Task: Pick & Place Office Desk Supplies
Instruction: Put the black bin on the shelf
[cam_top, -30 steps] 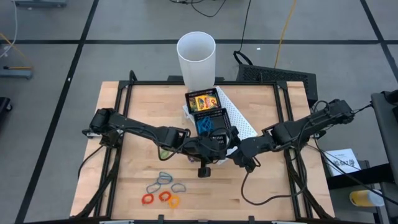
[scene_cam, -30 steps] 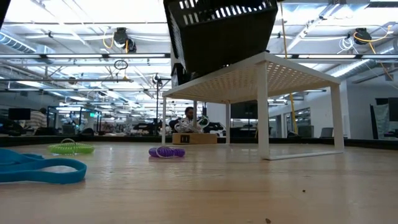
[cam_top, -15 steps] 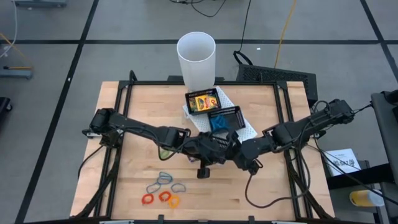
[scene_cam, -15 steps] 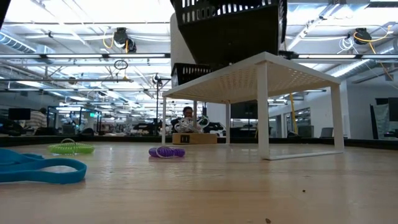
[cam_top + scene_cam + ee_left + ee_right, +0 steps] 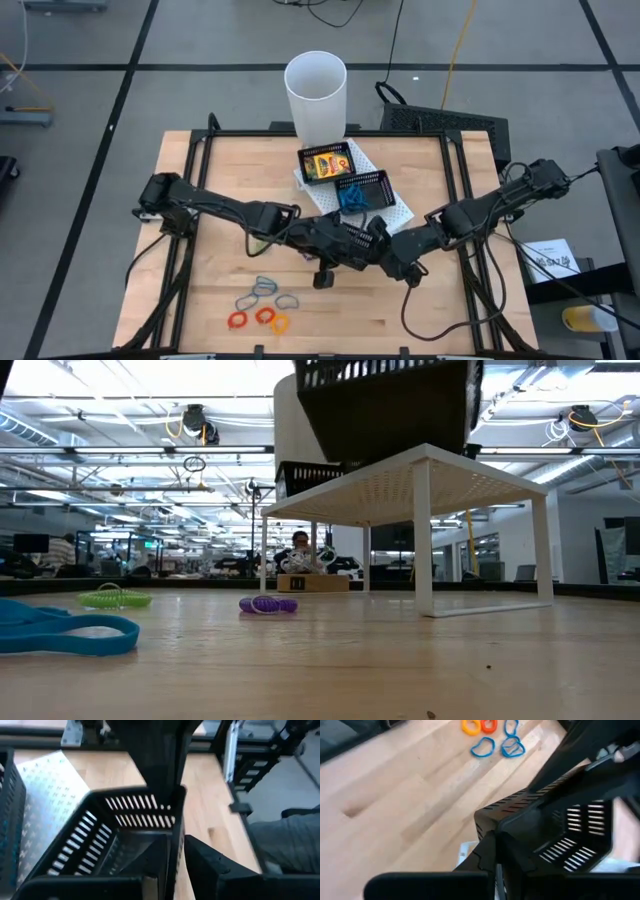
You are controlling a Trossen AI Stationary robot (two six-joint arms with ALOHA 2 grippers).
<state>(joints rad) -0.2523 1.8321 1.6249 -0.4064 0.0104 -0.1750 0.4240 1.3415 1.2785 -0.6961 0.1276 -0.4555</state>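
A black mesh tray section (image 5: 357,238) hangs in the air between my two grippers, just near of the white riser (image 5: 395,205); in the low view this tray section (image 5: 385,405) is above the riser (image 5: 420,475). My right gripper (image 5: 496,865) is shut on it. My left gripper (image 5: 175,870) is slightly open, with one tray wall (image 5: 175,830) between its fingers. On the riser, one section holds a crayon box (image 5: 322,165) and another holds blue rubber bands (image 5: 352,197). Several loose rubber bands (image 5: 262,303) lie on the table. My right gripper pinches the upper rim of one wall of the tray section (image 5: 492,837), near a corner, between its two fingers. It comes in slanting down from the table's right side. The section hangs clear of the table and the riser, its open side up.
A tall white cup (image 5: 316,95) stands on the far end of the riser. Blue (image 5: 60,630), red (image 5: 113,598) and orange (image 5: 267,604) bands lie on the wood at the near left. The table's near right part is bare wood.
The held tray section has drifted a little toward the table's near and right edges, staying clear above the riser. The section with the blue bands has swung about on the riser, its near end moving right.
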